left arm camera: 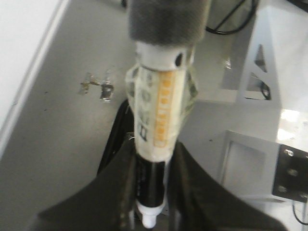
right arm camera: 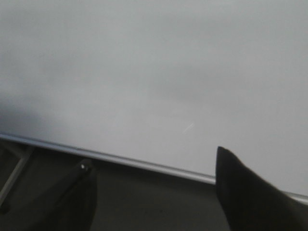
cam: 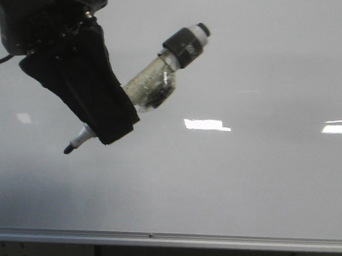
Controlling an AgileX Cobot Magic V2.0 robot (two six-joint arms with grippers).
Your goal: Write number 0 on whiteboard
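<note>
Left hand (cam: 105,124) clenched on a marker (cam: 156,87), which we see running through it: black tip (cam: 70,149) poking out below the hand, taped barrel and capped rear end sticking out above it. In the left wrist view the marker (left arm camera: 156,120) sits pinched between the two dark fingers (left arm camera: 115,192). Tip is up in the air, clear of the whiteboard (cam: 242,183); no contact.

Right hand (right arm camera: 154,192) released, fingers spread apart, nothing between them, hovering beside the board's silver frame strip (right arm camera: 144,163).

Outward from the left hand: board surface all around the tip is blank, only bright light reflections (cam: 207,125) off to the side. We see no number 0 anywhere, no stroke either. We judge writing not started: marker is gripped but not yet positioned, whole loop is left to draw.
</note>
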